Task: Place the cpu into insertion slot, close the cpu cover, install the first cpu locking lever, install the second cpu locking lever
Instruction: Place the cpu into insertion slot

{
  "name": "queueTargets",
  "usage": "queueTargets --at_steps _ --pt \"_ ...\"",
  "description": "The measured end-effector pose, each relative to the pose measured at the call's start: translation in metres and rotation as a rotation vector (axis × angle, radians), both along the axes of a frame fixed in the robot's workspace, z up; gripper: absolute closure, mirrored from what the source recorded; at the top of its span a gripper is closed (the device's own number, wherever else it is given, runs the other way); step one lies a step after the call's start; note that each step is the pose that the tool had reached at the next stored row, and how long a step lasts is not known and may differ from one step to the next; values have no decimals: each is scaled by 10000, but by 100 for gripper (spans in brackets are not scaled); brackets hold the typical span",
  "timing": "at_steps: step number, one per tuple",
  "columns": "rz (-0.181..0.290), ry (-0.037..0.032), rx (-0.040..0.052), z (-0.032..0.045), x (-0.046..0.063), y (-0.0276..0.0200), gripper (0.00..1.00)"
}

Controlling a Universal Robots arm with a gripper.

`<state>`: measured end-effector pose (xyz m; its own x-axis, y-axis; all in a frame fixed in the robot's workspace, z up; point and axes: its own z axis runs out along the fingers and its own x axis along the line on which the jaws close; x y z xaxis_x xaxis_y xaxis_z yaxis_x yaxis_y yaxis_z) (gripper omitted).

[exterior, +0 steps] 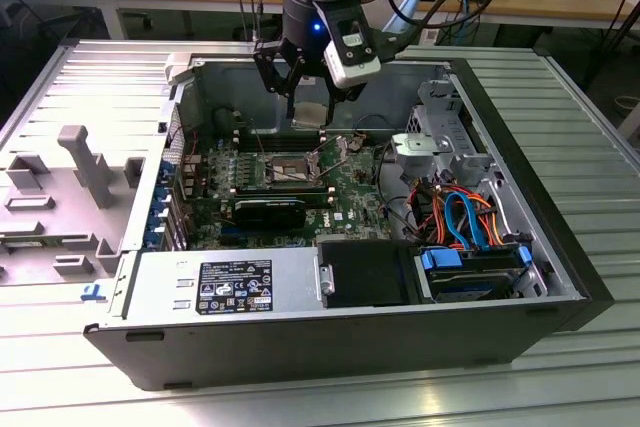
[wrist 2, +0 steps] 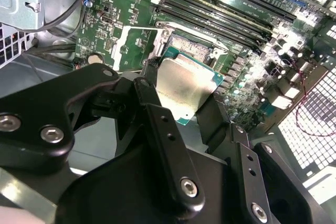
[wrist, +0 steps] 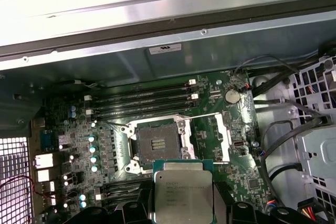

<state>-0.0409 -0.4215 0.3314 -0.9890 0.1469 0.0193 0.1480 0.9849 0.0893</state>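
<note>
My gripper (exterior: 310, 110) clamps the cpu (wrist: 182, 192) by its edges, level above the bare insertion slot (wrist: 156, 145); the cpu cover (wrist: 223, 140) is flipped open, clearing it.

Exterior view: high and set back, looking down into the open computer case (exterior: 300, 347). Both wrist views: close above the motherboard (wrist: 244, 169), first nearly straight down, second slanted, sharing the insertion slot (wrist 2: 191, 51).

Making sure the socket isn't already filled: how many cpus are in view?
1. The cpu is held by the gripper above the motherboard; the insertion slot lies open and empty. None looks hidden.
</note>
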Motion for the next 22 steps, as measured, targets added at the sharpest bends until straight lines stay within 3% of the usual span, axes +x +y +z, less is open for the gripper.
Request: queueTargets --at_steps 22 --pt "-478 0 0 -14 0 0 46"
